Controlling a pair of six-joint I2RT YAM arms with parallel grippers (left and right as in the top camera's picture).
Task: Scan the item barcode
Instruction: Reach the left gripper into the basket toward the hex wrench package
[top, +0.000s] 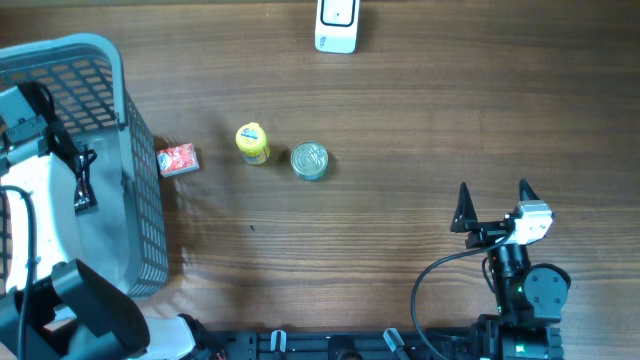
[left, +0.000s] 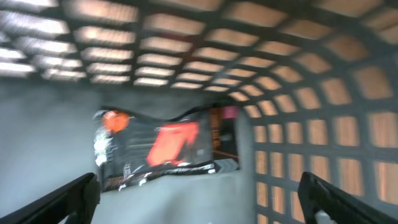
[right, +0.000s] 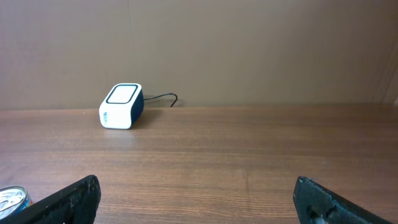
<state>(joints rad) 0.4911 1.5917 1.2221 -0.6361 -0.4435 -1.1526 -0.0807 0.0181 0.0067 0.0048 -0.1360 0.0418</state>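
Packet (left: 161, 149), black with red print, lies straight ahead of the left gripper (left: 199, 202) and beyond its tips, on the grey floor of the basket (left: 298, 112). The left jaws stand wide apart with nothing between them. The packet's long axis runs across the gap from finger to finger. It sits somewhat toward the left finger's side, with its far end close to the mesh wall. The view is blurred, so I cannot tell whether the packet lies flat or leans on the wall behind it.

The right gripper (top: 493, 195) is also spread wide and holds nothing, and it is well apart from the basket. The scanner (top: 336, 25) lies ahead of its jaws and off toward the left finger's side, across open table (right: 249, 162). A can (top: 309, 160), a yellow bottle (top: 252, 143) and a small red packet (top: 178, 159) stand in a row between the basket and the right gripper, all out of the left jaws' line.

By my reading, the left arm is the nearer one and the black packet is its target. Because the packet lies crosswise to the gap, the jaws would likely have to turn or take a narrow edge. They would also need to shift toward the left finger's side before closing.
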